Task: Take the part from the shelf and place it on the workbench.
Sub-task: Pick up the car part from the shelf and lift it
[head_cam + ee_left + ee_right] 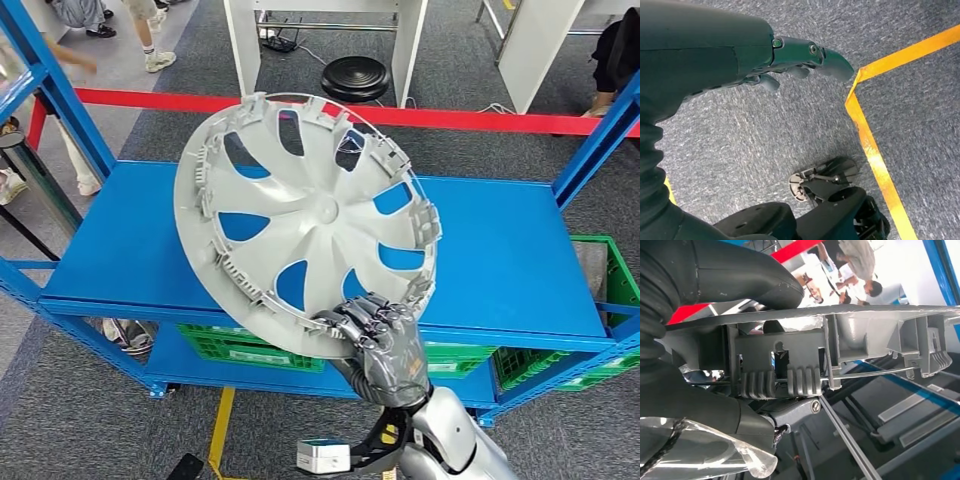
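right hand (381,345) gripping hubcap (306,220) by near rim, thumb and fingers clamped across edge | hubcap tilted up above blue shelf (498,250), inner side facing camera, likely for clearance | left hand (802,60) hanging over carpet, fingers loosely extended, holding nothing
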Available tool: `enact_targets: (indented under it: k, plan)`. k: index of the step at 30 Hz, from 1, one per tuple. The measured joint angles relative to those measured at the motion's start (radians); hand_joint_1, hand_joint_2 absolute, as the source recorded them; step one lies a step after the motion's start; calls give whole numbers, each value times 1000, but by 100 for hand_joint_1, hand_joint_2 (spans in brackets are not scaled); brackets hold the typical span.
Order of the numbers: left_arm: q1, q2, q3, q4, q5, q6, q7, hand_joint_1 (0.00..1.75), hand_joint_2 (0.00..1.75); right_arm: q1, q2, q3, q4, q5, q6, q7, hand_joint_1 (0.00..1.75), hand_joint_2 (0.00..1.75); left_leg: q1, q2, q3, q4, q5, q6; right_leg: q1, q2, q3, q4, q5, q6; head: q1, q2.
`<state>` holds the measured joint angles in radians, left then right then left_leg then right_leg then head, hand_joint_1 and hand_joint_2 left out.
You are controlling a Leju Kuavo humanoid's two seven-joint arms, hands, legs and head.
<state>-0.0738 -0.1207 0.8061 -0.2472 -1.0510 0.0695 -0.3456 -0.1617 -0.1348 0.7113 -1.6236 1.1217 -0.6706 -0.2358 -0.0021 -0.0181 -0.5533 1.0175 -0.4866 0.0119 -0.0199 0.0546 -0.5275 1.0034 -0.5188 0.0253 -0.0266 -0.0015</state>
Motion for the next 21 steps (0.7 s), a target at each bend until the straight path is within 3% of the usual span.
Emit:
enact_targets:
  k: [14, 21]
  plan:
    - [0, 2, 0, 0, 3, 0, -4, 0, 175, 8, -8, -10, -25, -9, 0, -4, 175, 175, 0, 0, 0, 0, 0, 0, 0, 0, 0, 0, 0, 0, 0, 0]
    - [-1, 0, 1, 0, 29, 28, -43, 0, 175, 25, -9, -27, -48, -81, 0, -50, 175, 175, -3, 0, -1, 4, -1, 2, -3, 0, 0, -2, 1, 3, 0, 0]
